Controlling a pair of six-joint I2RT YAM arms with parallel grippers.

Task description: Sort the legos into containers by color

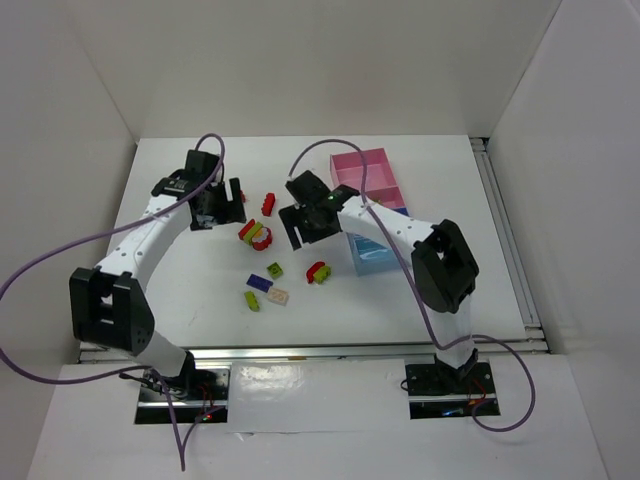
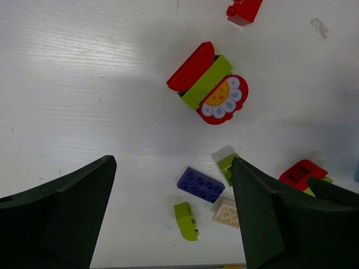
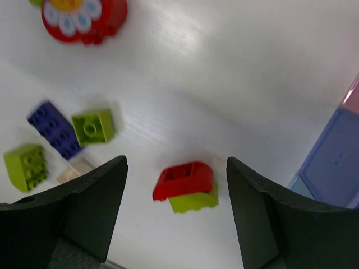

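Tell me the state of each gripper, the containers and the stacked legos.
left gripper, open, empty, above the table.
right gripper, open, empty.
red-on-green stack, joined, lying on the table, unsorted.
flower stack, joined, lying on the table.
containers, open-topped; a green piece shows in a pink compartment.

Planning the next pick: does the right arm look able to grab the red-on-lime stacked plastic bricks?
Probably yes: the right claw hangs open right above the red-on-lime stacked plastic bricks, and nothing else crowds them.

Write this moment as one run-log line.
left gripper open, empty | right gripper open, facing red-green stack | nothing held
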